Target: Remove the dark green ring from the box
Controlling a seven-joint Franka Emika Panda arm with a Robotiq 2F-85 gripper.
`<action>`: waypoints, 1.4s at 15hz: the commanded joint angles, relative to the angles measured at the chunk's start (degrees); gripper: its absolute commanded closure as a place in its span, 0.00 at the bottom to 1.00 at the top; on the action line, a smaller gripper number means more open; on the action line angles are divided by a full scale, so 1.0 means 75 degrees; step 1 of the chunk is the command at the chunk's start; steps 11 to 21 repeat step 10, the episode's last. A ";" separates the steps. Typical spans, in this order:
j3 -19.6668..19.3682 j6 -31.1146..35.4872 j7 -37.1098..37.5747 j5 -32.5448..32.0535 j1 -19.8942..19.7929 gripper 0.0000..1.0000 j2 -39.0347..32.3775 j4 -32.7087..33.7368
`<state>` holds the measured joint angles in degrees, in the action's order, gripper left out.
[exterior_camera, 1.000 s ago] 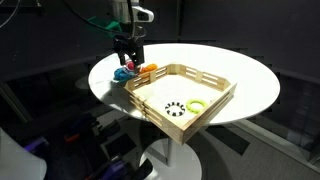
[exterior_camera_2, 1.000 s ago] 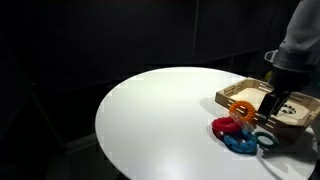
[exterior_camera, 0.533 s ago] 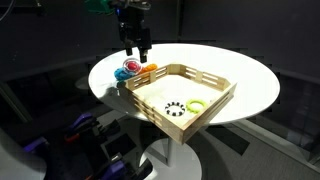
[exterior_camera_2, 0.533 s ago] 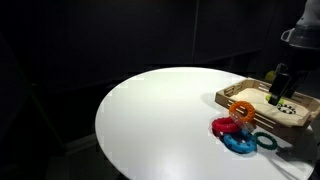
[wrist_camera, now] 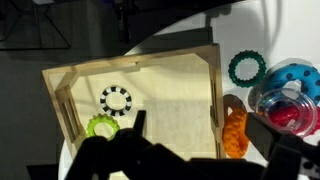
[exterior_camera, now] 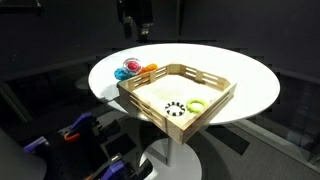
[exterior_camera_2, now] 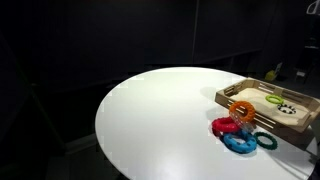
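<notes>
The dark green ring [wrist_camera: 246,68] lies on the white table outside the box, beside the other rings; it also shows in an exterior view [exterior_camera_2: 267,141]. The box [wrist_camera: 213,90] is a shallow pale wooden tray, seen in both exterior views [exterior_camera: 150,105] [exterior_camera_2: 245,93]. It holds a black-and-white speckled ring [wrist_camera: 116,99] and a lime-green ring [wrist_camera: 100,127]. My gripper [wrist_camera: 200,125] is open and empty, high above the box's edge and the ring pile. In an exterior view the gripper [exterior_camera: 139,30] hangs at the top of the picture.
An orange ring [wrist_camera: 234,132], a red ring [wrist_camera: 285,110] and a blue ring [wrist_camera: 292,75] lie in a cluster against the box's outer wall, near the round table's edge [exterior_camera_2: 110,140]. The surroundings are dark.
My gripper has risen up and sideways from the ring cluster beside the box, almost out of the exterior views. The rings have stayed on the table.
</notes>
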<state>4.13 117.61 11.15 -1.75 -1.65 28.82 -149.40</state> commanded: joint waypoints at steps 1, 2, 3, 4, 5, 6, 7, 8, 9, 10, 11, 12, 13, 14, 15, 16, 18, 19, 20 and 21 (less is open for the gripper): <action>-0.0219 -0.0940 -0.0169 -0.0092 -0.0089 0.00 0.0446 0.0457; -0.0266 -0.1150 -0.0210 -0.0104 -0.0096 0.00 0.0523 0.0587; -0.0301 -0.1282 -0.0224 -0.0112 -0.0103 0.00 0.0572 0.0684; -0.0330 -0.1359 -0.0258 -0.0119 -0.0101 0.00 0.0582 0.0760; -0.0355 -0.1448 -0.0298 -0.0117 -0.0090 0.00 0.0530 0.0841; -0.0279 -0.1139 -0.0103 0.0006 -0.0039 0.00 0.0553 0.0594; -0.0298 -0.1211 -0.0138 0.0006 -0.0040 0.00 0.0568 0.0647; -0.0306 -0.1241 -0.0151 0.0006 -0.0041 0.00 0.0567 0.0672; -0.0307 -0.1249 -0.0157 0.0006 -0.0040 0.00 0.0564 0.0679; -0.0308 -0.1249 -0.0159 0.0006 -0.0040 0.00 0.0558 0.0680; -0.0308 -0.1249 -0.0159 0.0006 -0.0040 0.00 0.0558 0.0680; -0.0308 -0.1249 -0.0159 0.0006 -0.0040 0.00 0.0558 0.0680; -0.0308 -0.1249 -0.0159 0.0006 -0.0040 0.00 0.0558 0.0680; -0.0308 -0.1249 -0.0159 0.0006 -0.0040 0.00 0.0558 0.0680; -0.0308 -0.1249 -0.0159 0.0006 -0.0040 0.00 0.0558 0.0680; -0.0308 -0.1249 -0.0159 0.0006 -0.0040 0.00 0.0558 0.0680; -0.0308 -0.1249 -0.0159 0.0006 -0.0040 0.00 0.0558 0.0680; -0.0308 -0.1249 -0.0159 0.0006 -0.0040 0.00 0.0558 0.0680; -0.0308 -0.1249 -0.0159 0.0006 -0.0040 0.00 0.0558 0.0680; -0.0308 -0.1249 -0.0159 0.0006 -0.0040 0.00 0.0558 0.0680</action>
